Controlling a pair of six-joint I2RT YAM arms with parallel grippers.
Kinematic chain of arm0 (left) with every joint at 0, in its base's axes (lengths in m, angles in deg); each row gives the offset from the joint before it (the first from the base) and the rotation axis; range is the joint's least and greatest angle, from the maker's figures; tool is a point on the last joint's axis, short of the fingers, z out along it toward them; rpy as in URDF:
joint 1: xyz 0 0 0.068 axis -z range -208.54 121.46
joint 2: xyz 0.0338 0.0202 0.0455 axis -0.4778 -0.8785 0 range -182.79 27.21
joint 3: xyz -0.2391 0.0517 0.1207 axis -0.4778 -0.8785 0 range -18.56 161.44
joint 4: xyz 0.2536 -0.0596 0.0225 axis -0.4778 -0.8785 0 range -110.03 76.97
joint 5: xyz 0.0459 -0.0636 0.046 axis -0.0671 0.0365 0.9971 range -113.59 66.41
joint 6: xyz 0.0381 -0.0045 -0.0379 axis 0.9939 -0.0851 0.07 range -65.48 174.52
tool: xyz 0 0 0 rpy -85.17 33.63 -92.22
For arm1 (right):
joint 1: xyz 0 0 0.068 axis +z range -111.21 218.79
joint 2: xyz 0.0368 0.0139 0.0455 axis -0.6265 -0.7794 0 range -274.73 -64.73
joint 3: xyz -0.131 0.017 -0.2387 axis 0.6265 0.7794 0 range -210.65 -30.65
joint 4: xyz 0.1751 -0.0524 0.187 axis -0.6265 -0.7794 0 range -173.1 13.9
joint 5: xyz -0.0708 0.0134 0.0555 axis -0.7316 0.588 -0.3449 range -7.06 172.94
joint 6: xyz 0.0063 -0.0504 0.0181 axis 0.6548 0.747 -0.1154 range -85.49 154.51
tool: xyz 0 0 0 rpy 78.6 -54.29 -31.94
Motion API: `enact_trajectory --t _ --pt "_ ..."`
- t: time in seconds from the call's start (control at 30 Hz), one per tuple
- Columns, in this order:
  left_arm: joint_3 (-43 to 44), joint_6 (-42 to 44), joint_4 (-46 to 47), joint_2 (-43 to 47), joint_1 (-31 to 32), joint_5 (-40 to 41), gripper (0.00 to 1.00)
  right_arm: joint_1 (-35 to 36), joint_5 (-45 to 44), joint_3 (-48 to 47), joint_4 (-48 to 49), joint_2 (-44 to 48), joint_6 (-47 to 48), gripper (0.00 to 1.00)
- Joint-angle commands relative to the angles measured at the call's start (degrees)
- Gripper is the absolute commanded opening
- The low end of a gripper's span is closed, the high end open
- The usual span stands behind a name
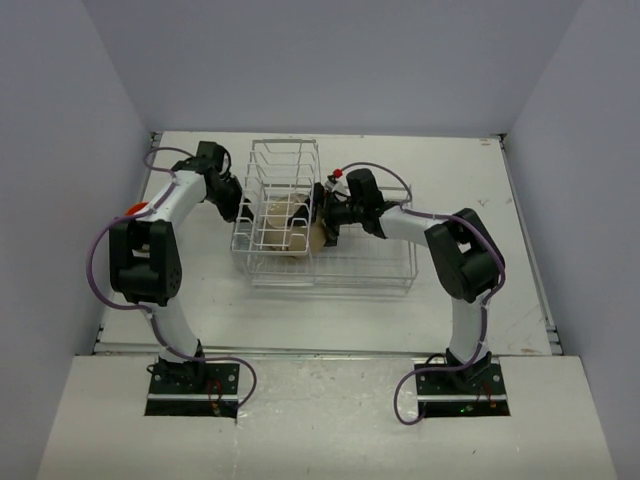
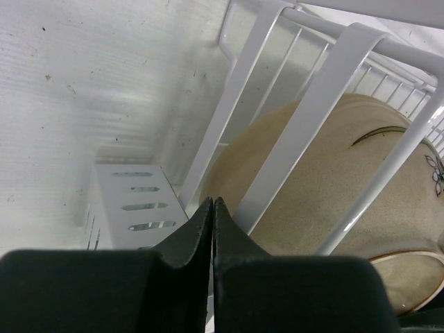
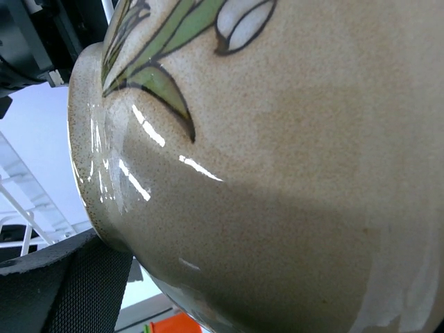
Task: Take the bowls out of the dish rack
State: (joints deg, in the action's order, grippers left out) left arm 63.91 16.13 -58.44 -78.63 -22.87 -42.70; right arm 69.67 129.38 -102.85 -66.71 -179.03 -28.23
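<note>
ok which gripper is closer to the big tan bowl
Right. The right gripper is up against the tan bowl, which fills its wrist view. The left gripper is shut outside the dish rack wires, on the bowl's other side.

Even bright light; glare streaks the tan bowl [image 3: 277,201].

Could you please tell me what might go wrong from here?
The bowl is glossy and only one finger of the open right end effector shows by its rim, so a grip may slip. Wires of the rack cross the bowl; lifting might snag. The shut left end effector beside the rack could shove it.
</note>
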Motion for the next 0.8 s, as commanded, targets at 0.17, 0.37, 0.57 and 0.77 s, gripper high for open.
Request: enact_trajectory --t 0.17,0.37,0.57,0.77 --pt "0.4 -1.33 1.64 1.34 1.54 -6.99 0.0 -0.64 -1.87 -0.3 7.5 3.82 -0.21 0.99" --pt "0.14 -1.25 1.9 1.25 1.54 -7.25 0.0 -0.64 -2.32 -7.06 -4.27 3.74 11.47 0.99" --pt "0.23 -1.6 2.52 0.9 1.45 -7.96 0.0 -1.69 5.23 0.64 15.15 4.96 1.06 0.99" --pt "0.49 -1.6 2.61 0.64 1.45 -8.31 0.0 -1.96 5.06 1.63 20.83 4.62 -4.04 0.99"
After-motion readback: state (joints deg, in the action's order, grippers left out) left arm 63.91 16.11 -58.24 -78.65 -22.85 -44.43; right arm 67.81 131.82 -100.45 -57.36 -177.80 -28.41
